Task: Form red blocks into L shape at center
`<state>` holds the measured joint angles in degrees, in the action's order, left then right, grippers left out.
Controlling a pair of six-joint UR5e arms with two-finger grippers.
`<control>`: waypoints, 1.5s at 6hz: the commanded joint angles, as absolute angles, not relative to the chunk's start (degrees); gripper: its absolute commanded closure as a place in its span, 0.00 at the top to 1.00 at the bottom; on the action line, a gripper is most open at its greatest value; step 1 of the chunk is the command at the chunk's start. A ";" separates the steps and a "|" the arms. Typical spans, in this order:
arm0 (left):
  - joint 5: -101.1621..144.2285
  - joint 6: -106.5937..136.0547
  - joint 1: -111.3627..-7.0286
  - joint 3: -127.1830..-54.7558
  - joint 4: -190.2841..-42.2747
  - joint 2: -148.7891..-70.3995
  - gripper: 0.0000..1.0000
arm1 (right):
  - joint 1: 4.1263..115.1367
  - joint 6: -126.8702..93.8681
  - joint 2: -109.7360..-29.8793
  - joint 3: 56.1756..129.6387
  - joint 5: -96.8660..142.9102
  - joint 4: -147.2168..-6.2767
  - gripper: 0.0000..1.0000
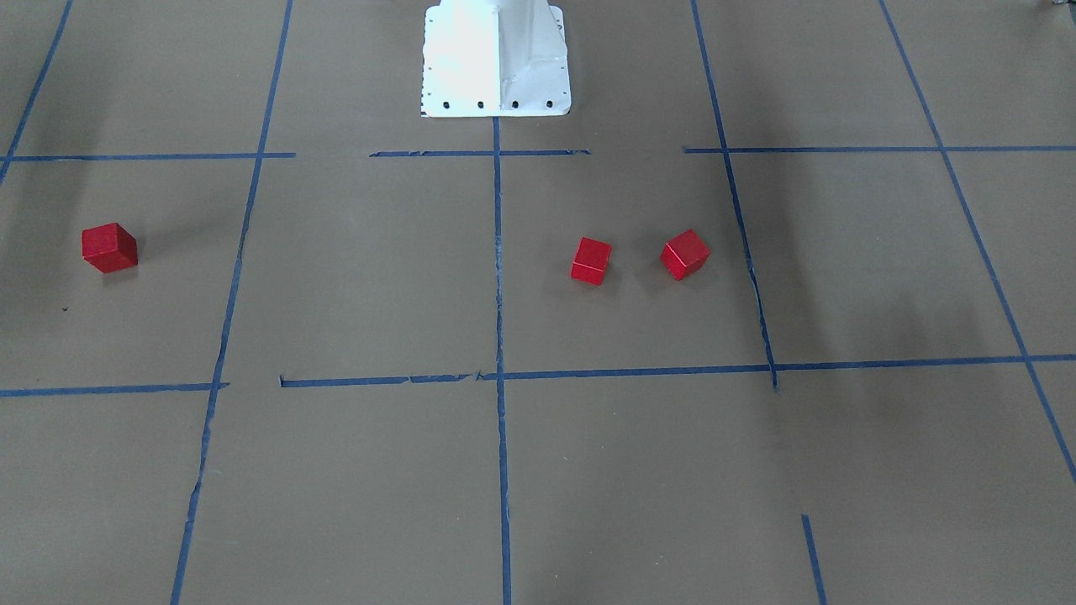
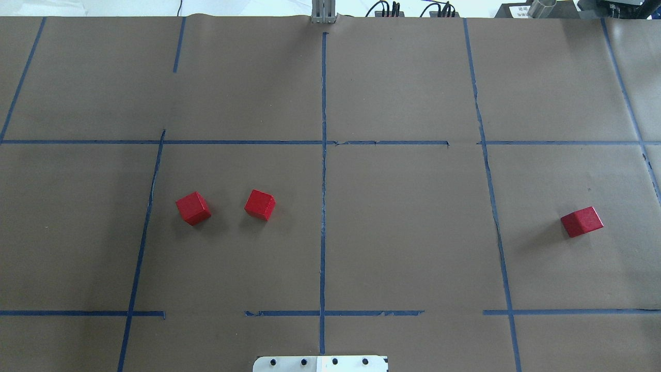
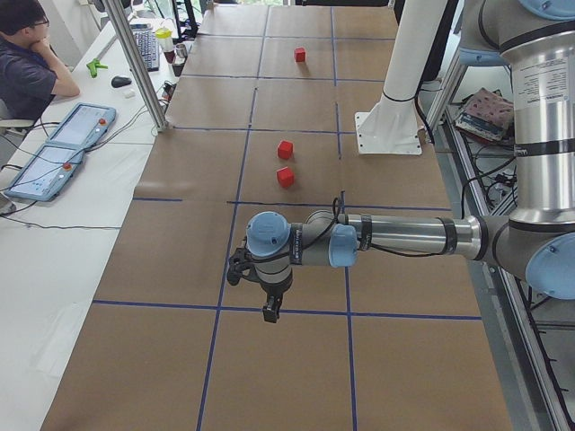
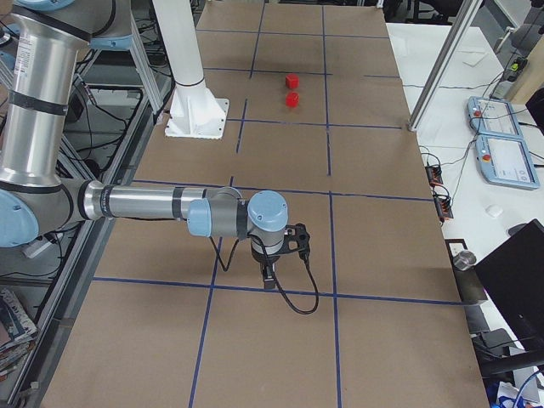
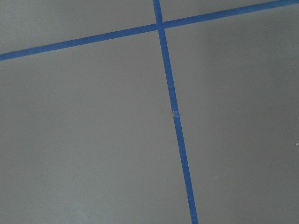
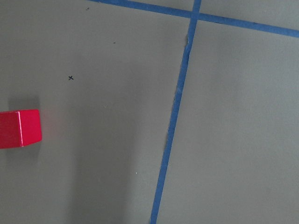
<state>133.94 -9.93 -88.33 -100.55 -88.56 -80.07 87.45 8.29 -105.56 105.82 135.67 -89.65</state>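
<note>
Three red blocks [image 2: 260,204] lie apart overhead; side views alone show left gripper [image 3: 269,312] and right gripper [image 4: 269,279], openness unclear.

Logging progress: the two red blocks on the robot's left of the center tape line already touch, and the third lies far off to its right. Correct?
No: the outer left block and the inner left block lie apart, bare paper between them in the overhead view. The third block does lie far to the right.
</note>
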 commanded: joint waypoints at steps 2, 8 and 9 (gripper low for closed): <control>133.95 -9.93 -88.33 -100.99 -88.51 -80.07 1.00 | 83.96 7.74 -103.64 106.52 135.79 -89.47 1.00; 134.03 -9.93 -88.33 -101.07 -88.59 -79.98 1.00 | 59.16 -31.29 -99.49 107.95 126.92 -68.04 1.00; 134.03 -9.93 -88.33 -101.07 -88.59 -80.07 1.00 | 57.93 -31.20 -99.41 107.32 126.83 -68.11 1.00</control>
